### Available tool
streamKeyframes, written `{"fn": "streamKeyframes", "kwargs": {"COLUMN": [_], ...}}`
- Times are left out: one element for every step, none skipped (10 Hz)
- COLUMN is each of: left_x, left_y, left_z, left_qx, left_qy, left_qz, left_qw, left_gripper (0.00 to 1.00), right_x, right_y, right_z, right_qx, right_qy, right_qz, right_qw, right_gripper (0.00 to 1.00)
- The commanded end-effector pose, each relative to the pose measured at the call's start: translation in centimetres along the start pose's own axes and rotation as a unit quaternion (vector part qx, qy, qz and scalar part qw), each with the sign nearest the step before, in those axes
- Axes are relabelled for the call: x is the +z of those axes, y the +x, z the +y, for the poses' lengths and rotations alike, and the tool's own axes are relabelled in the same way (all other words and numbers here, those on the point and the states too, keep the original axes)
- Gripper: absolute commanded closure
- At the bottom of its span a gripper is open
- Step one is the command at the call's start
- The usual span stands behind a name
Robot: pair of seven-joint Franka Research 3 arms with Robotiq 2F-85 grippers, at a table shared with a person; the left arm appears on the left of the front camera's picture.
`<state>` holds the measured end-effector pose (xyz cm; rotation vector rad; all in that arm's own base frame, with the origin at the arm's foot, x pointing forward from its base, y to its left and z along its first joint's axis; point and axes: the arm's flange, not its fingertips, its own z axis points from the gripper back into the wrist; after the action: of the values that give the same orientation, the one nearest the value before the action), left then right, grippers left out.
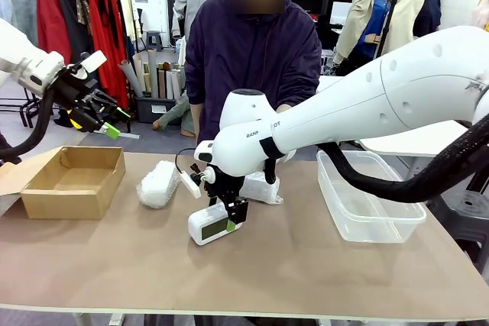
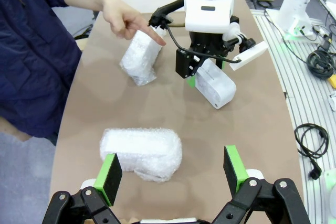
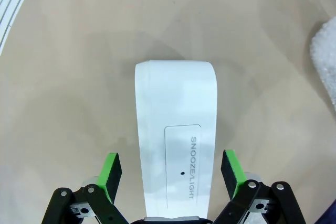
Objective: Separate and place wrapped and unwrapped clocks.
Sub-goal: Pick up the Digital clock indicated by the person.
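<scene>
The bare white clock [image 1: 206, 227] lies on the table's middle, its "SNOOZE/LIGHT" top [image 3: 176, 129] facing my right wrist camera. My right gripper [image 1: 227, 219] hangs over it, open, with a green pad [image 3: 110, 174] on either side and a gap between each pad and the clock. One bubble-wrapped clock [image 1: 158, 183] lies to the left, below my open left gripper [image 2: 172, 174] in the left wrist view. The other wrapped clock [image 2: 140, 56] lies behind my right arm, and the person's finger [image 2: 155, 34] points at it. My left gripper [image 1: 103, 116] is raised at the upper left.
An open cardboard box [image 1: 72, 181] stands at the table's left end. A clear plastic tub [image 1: 367, 204] stands at the right. The person stands at the far side, behind the middle. Bare brown tabletop [image 1: 306, 272] stretches along the front.
</scene>
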<state>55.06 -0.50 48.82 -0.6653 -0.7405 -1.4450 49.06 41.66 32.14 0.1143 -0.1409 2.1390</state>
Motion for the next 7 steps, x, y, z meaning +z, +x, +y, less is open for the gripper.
{"fn": "streamKeyframes", "kwargs": {"left_x": [0.06, 0.06, 0.06, 0.06, 0.06, 0.06, 0.06], "left_y": [0.09, 0.09, 0.09, 0.09, 0.09, 0.09, 0.09], "left_z": [-0.03, -0.03, -0.03, -0.03, -0.03, -0.03, -0.03], "left_qx": [-0.001, -0.001, -0.001, -0.001, -0.001, -0.001, -0.001], "left_qy": [0.0, 0.0, 0.0, 0.0, 0.0, 0.0, 0.0], "left_qz": [-0.002, -0.002, -0.002, -0.002, -0.002, -0.002, -0.002], "left_qw": [1.0, 1.0, 1.0, 1.0, 1.0, 1.0, 1.0], "left_gripper": [0.0, 0.0, 0.0, 0.0, 0.0, 0.0, 0.0], "right_x": [0.46, 0.51, 0.39, 0.46, 0.41, 0.37, 0.5], "right_y": [-0.01, 0.05, 0.13, 0.12, 0.13, 0.11, 0.03], "right_z": [-0.33, -0.15, -0.01, 0.03, 0.0, -0.07, -0.07], "right_qx": [0.014, 0.025, 0.037, 0.037, 0.038, 0.037, 0.035], "right_qy": [0.012, 0.018, 0.025, 0.024, 0.024, 0.023, 0.024], "right_qz": [-0.013, -0.009, -0.007, -0.01, -0.011, -0.013, -0.013], "right_qw": [1.0, 1.0, 0.999, 0.999, 0.999, 0.999, 0.999], "right_gripper": [0.0, 0.0, 0.2, 0.39, 0.59, 0.79, 0.99]}}
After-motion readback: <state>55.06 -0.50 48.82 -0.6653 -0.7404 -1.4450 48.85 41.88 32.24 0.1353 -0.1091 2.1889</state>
